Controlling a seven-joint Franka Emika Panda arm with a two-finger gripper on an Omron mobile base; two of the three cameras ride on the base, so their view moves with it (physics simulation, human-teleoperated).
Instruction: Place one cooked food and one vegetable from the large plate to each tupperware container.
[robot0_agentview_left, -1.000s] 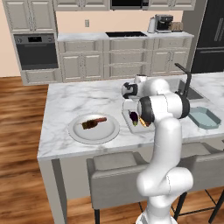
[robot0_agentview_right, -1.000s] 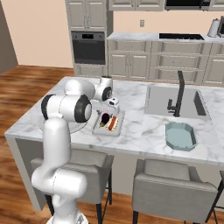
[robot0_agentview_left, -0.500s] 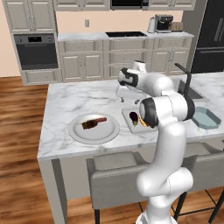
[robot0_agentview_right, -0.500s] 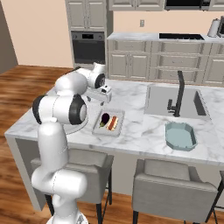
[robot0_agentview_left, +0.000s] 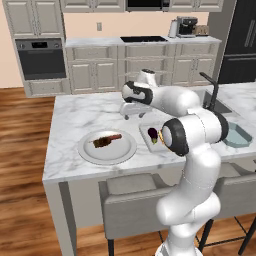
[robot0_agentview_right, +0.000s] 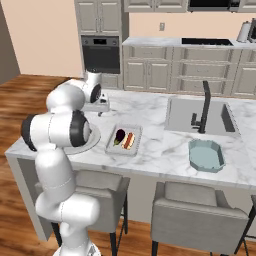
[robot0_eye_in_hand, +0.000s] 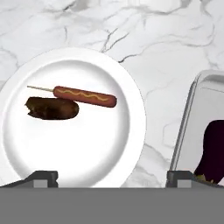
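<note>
Claw (robot0_agentview_left: 131, 110), spread and empty, hangs above the marble island (robot0_agentview_left: 75, 112) facing the large plate.

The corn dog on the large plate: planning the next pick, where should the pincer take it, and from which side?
Grip the corn dog mid-sausage from above, jaws across its narrow width: it lies flat on the large plate, its thin stick is a poor hold, and the dark food touches one side.
</note>
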